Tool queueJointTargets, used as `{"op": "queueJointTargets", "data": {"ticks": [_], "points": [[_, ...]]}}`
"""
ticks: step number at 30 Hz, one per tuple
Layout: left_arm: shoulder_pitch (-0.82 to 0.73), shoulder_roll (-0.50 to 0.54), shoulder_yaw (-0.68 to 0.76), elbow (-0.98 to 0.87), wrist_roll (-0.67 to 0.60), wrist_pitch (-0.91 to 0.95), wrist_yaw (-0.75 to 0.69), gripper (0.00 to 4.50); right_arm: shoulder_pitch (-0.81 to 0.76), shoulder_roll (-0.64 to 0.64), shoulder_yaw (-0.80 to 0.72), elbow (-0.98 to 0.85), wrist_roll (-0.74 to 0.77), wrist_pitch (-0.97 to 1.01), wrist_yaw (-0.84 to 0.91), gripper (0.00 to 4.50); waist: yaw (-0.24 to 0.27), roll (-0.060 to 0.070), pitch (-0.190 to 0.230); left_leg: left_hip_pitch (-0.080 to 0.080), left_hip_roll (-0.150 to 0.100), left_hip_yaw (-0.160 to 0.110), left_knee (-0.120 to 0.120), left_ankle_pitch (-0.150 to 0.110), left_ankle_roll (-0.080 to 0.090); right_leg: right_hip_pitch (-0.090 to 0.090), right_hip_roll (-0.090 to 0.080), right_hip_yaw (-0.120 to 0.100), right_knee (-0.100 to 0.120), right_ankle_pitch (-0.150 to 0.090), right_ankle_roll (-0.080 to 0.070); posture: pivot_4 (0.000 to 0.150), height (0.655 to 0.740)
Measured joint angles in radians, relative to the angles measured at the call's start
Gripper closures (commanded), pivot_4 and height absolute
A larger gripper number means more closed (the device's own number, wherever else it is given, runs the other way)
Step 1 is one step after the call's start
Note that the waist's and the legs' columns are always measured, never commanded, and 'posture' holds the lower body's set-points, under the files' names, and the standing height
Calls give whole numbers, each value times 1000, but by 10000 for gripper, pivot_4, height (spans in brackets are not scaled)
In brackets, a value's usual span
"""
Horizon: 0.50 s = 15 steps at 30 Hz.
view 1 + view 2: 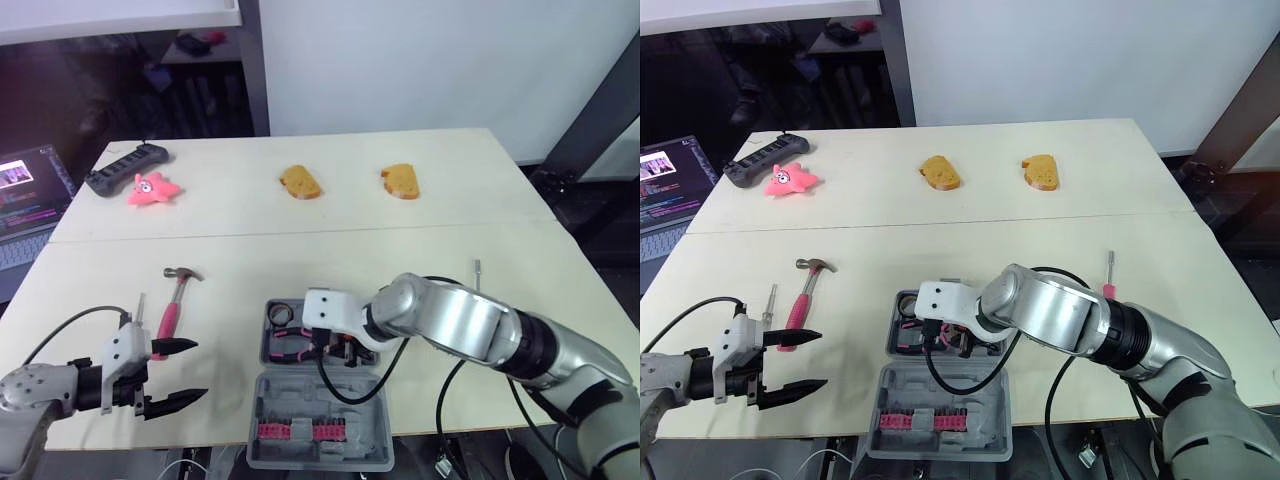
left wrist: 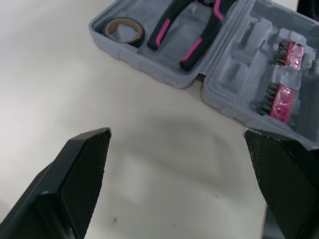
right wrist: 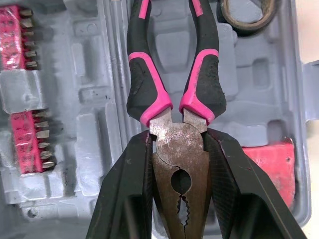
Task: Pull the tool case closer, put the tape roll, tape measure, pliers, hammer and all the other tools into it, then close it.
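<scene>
The tool case (image 1: 320, 400) lies open at the near edge of the table (image 1: 450, 215), with its lid folded toward the robot and rows of pink bits (image 1: 310, 430) clipped into it. Over the case's tray, the pliers (image 3: 174, 94) are pinched at their metal head by the right gripper (image 3: 178, 159), one black finger on each side. The pink-and-black handles point away across the moulded recesses. Whether the pliers rest on the tray cannot be told. The tape roll (image 1: 280, 315) is seated in the case's far left corner. To the left of the case, the left gripper (image 1: 198, 370) is held low over the table, its fingers spread wide with nothing between them. The hammer (image 1: 172, 305) is laid left of the case, beyond that gripper, with a slim metal tool (image 1: 139, 305) just beside it on the side away from the case. A second slim tool (image 1: 1108, 272), pink-handled, is found right of the case. Well beyond the case, two bread pieces (image 1: 300, 182) and a pink star toy (image 1: 152, 188) are set.
</scene>
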Motion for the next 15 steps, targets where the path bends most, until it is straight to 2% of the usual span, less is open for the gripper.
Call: {"op": "queueJointTargets", "data": {"ticks": [15], "points": [[-9,0,0,-21,-3,9,18,0,48,40,49,144,-106,-191,38,35082,-24,0,0,1,0,0,0,2,-3,0,1,-1,2,1,-1,1500,7400]]}}
